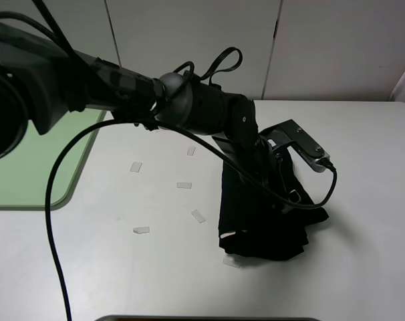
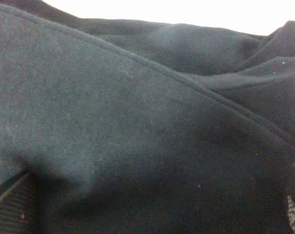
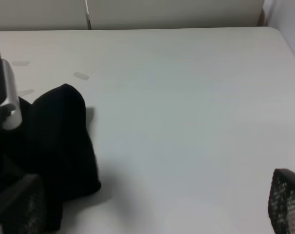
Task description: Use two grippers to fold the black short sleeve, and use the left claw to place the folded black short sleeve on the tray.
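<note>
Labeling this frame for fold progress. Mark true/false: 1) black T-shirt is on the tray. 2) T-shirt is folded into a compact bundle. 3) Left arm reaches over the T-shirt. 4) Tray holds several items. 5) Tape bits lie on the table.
1) False: the black T-shirt lies on the white table, well right of the green tray.
2) True.
3) True: the left arm stretches across and its end sits on the cloth.
4) False: its visible part is bare.
5) True: tape bits.
</note>
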Tool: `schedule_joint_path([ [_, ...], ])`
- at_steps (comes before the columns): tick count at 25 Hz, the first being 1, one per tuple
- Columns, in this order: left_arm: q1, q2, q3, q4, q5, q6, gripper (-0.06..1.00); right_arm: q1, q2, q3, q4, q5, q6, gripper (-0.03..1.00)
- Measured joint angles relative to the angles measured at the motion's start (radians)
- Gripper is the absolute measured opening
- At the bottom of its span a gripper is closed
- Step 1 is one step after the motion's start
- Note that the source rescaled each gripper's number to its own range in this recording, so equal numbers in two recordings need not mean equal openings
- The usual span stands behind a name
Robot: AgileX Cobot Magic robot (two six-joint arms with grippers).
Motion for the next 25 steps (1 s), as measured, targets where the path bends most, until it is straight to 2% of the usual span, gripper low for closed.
schedule_joint_path([
  [4,0.022,-0.079,0.01,-0.007,0.123,-0.05,1.0,0.0,0.0,0.0,0.0,0.0,0.0,1.0],
  [12,0.099,-0.216,0.011,-0.006,0.254,-0.104,1.0,0.0,0.0,0.0,0.0,0.0,0.0,1.0],
  [19,0.161,-0.248,0.012,-0.002,0.395,-0.297,1.0,0.0,0.0,0.0,0.0,0.0,0.0,1.0],
  [25,0.167,-0.248,0.017,0.077,0.446,-0.506,1.0,0.0,0.0,0.0,0.0,0.0,0.0,1.0],
])
